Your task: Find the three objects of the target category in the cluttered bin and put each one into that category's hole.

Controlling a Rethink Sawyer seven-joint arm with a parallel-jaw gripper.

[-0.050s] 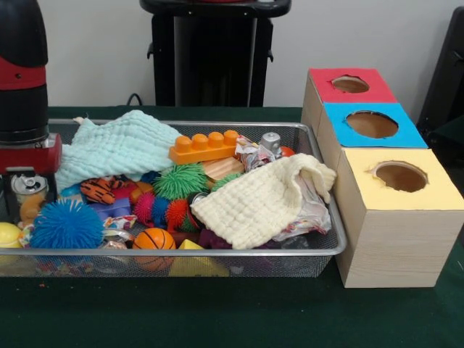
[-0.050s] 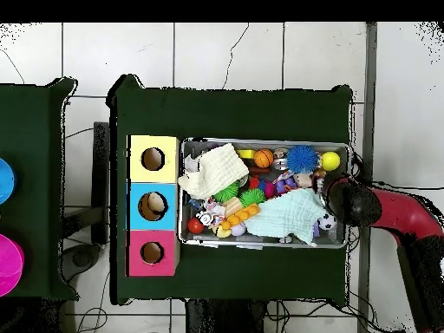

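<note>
Arm pose: the red and black arm (image 1: pixel 25 87) stands vertical at the left edge of the front frame, its lower end sunk into the left end of the wire mesh bin (image 1: pixel 319 250). In the overhead frame the arm (image 2: pixel 381 211) enters from the lower right and bends over the bin's right end, its black head above the bin's right rim.

End effector (image 1: pixel 27 190): two dark fingers with a can between them show below the red collar, among the toys. It is spread wide. Cannot tell whether it holds anything.

Bin contents, front frame: light blue cloth (image 1: pixel 119 145) at upper left; cream cloth (image 1: pixel 261 199) draped at right; orange building brick (image 1: pixel 204 146) at centre top; green spiky ball (image 1: pixel 180 180) at centre; blue spiky ball (image 1: pixel 67 225) at lower left; small basketball (image 1: pixel 154 240) at the front wall; yellow ball (image 1: pixel 9 235) at far left.

Target box, right of the bin on the dark green surface (image 1: pixel 217 312): three holes in a row, with the red section (image 1: pixel 349 85) farthest up the frame, the blue section (image 1: pixel 372 124) in the middle and the yellow section (image 1: pixel 400 176) lowest. In the overhead frame something pale shows inside the blue hole (image 2: pixel 153 205).
</note>
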